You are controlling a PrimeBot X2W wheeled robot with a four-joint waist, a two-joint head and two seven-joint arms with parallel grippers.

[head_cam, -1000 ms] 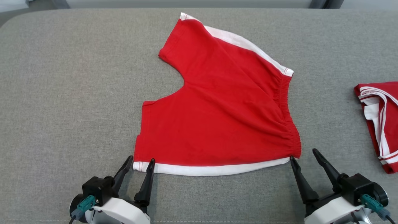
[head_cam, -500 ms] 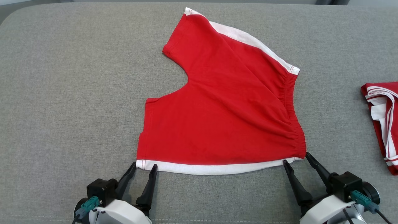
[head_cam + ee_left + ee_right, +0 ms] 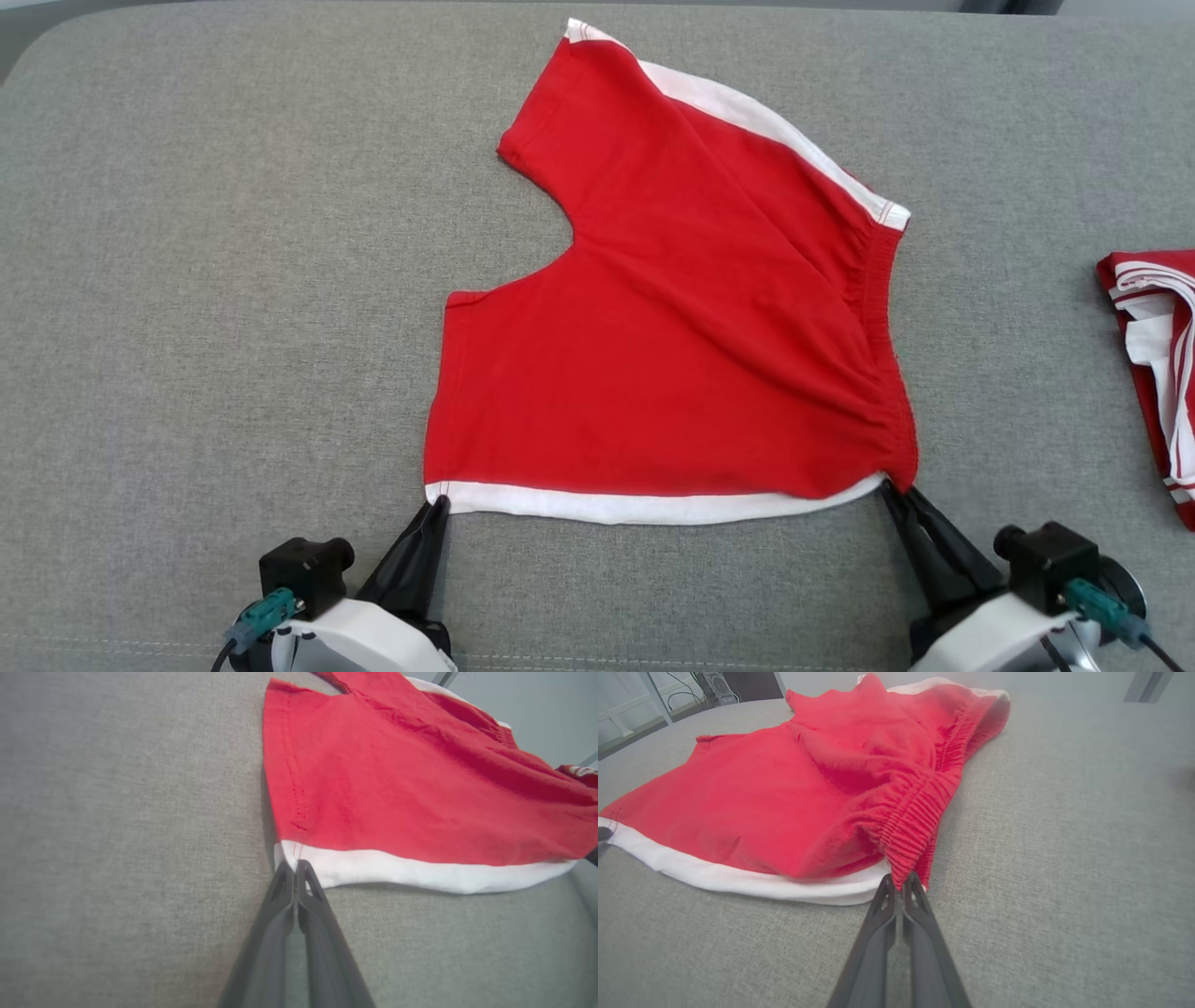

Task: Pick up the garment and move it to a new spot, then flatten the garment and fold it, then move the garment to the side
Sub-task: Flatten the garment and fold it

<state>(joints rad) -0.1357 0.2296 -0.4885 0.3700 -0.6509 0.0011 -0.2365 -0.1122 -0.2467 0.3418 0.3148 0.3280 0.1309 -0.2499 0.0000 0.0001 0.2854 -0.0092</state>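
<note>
Red knit cloth, soft and matte, makes up the garment [image 3: 672,317], a pair of shorts lying spread near the centre of the head view on a grey woven surface [image 3: 187,280] with a fine, even grain. One leg reaches toward 12 o'clock and the other toward 9 o'clock, with a rounded notch between them. A smooth white band [image 3: 644,507] runs along the edge at 6 o'clock, and a similar white stripe borders the edge toward 1 o'clock. The elastic waistband [image 3: 878,308] is at the 3 o'clock side of the garment; it is ribbed and gathered into many small pleats, and long shallow folds go from it across the red cloth. The left gripper [image 3: 437,504] comes in from 7 o'clock. Its two dark, tapered fingers are pressed together, and in the left wrist view their tips [image 3: 294,865] meet on the stitched corner of the white band, so it pinches the garment there. The right gripper [image 3: 892,490] comes in from 5 o'clock with its fingers also closed. In the right wrist view the tips [image 3: 900,879] clamp the lower end of the waistband, where the red ribbed cloth bunches and goes down between them. At 3 o'clock, well apart from the shorts, a second red cloth [image 3: 1158,373] with white stripes lies folded at the edge of the head view.
</note>
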